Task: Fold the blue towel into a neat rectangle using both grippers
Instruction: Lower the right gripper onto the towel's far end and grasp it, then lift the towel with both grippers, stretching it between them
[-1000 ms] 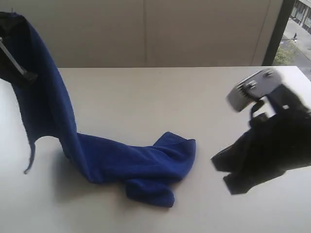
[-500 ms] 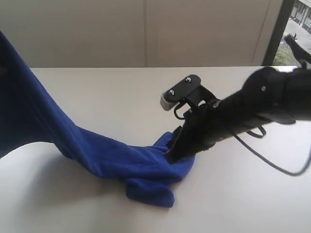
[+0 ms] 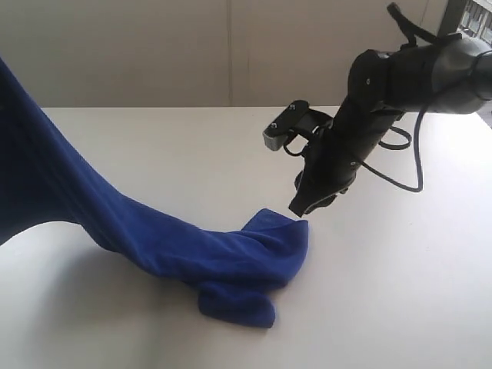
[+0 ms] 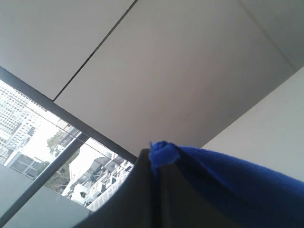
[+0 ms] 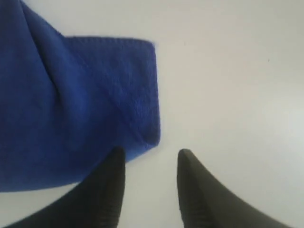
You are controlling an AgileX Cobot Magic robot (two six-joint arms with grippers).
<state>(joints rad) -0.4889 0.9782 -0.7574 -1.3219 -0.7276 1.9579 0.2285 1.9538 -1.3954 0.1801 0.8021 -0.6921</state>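
Saw right gripper lowered toward the blue towel since half a second ago, when held higher. Found jaws parted in the right wrist view, gripping nothing. Noted one finger overlapping the cloth's hemmed edge, the other over bare table; cannot tell contact with cloth. Placed the towel's corner just ahead of the gap between the fingers.

Found left gripper clenched on a bunched bit of towel, with a blue tuft poking out above the closed jaws. Lost it past the left edge of the exterior view.

Traced towel from that raised end at upper left, sloping down taut-ish to a crumpled heap on the white table, near the middle and front. Noted the heap's flat corner pointing toward the right gripper, close below its tips. Logged pale wall panels behind the table; window with buildings beyond in the left wrist view.
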